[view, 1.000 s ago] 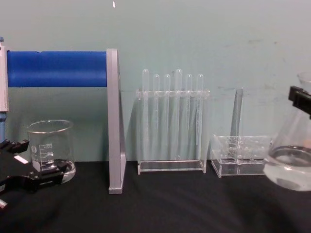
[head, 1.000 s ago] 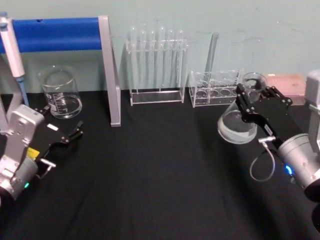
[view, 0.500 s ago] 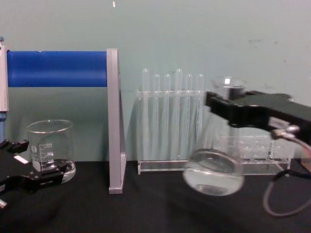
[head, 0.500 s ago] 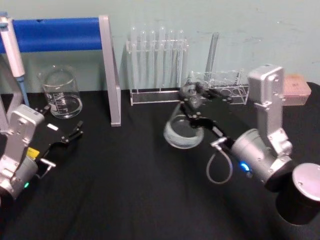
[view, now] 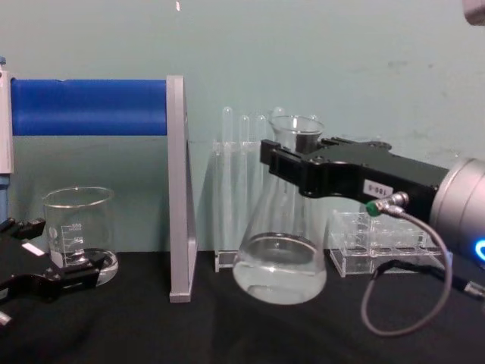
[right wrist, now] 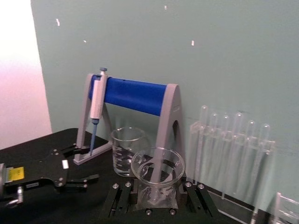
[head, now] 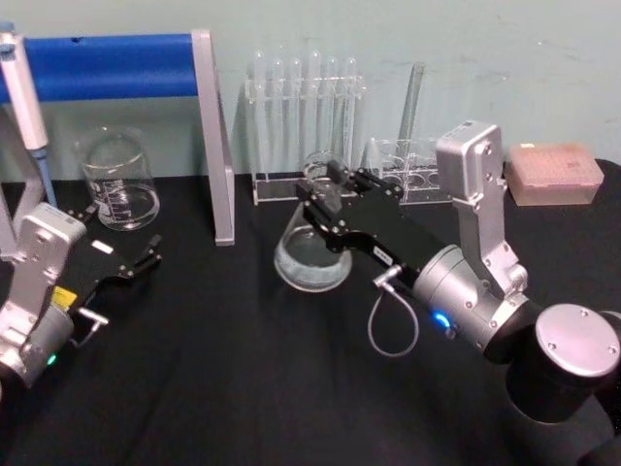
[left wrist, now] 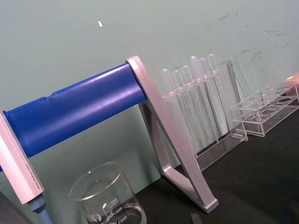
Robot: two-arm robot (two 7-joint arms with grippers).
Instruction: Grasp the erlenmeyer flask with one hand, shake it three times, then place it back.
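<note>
okay, black table [head: 243, 388] spans the whole scene. blue-barred stand [head: 107, 64] sits at far left, with a pipette [head: 21, 92] hanging on its left end. right gripper [head: 325, 191] reaches in from the near right toward the middle, fingers clamped on the neck of the erlenmeyer flask [head: 310, 254] just under the flared rim. flask is roughly upright at mid-table, in front of the tall test tube rack [head: 304, 126] and right of the stand's grey leg. clear liquid sits in its wide base. cannot tell whether the base touches the table. low rack [head: 417, 173] stands to the far right of it. beaker [head: 118, 181] is under the blue bar, far left. left gripper [head: 152, 250] is parked at near left, jaws apart, holding nothing, on the near side of the beaker.
</note>
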